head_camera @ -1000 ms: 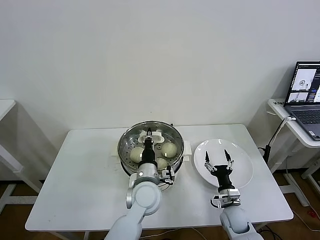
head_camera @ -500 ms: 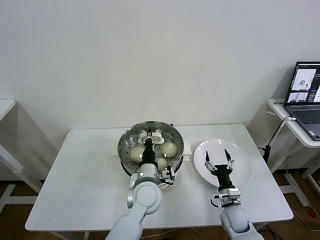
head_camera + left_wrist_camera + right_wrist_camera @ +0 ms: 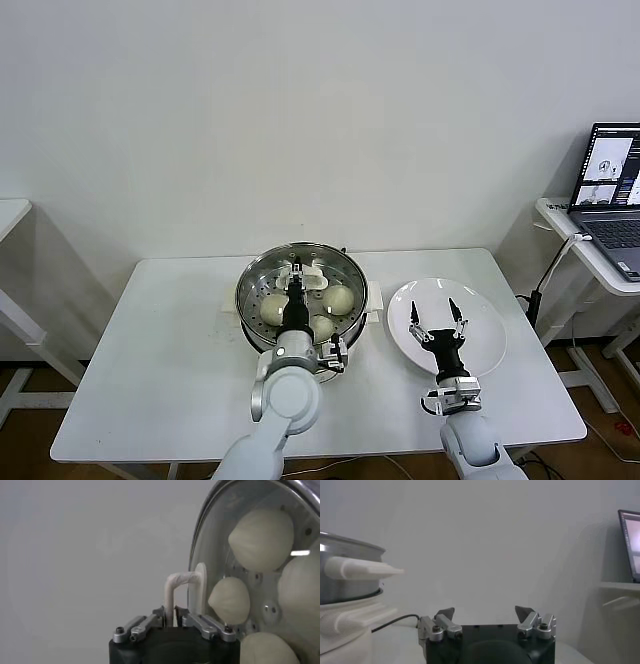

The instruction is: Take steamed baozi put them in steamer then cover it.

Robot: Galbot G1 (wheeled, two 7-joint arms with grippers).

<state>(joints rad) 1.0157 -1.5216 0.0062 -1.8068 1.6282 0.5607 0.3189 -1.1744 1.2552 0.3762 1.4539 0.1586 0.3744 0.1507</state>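
Observation:
The steamer stands at the table's middle with the glass cover lying on it. Through the glass I see cream baozi on the perforated tray, also in the left wrist view. My left gripper reaches over the cover from the near side. Its fingers press close on either side of one leg of the white handle, but the gripper is opening. My right gripper hovers open over the white plate, with nothing between its fingers.
The steamer's white side handle and a power cable show in the right wrist view. A laptop sits on a side desk at the far right. Bare tabletop lies left of the steamer.
The left arm has shifted only a hair at the cover's handle. The cover stays on the steamer. The right arm has not moved.

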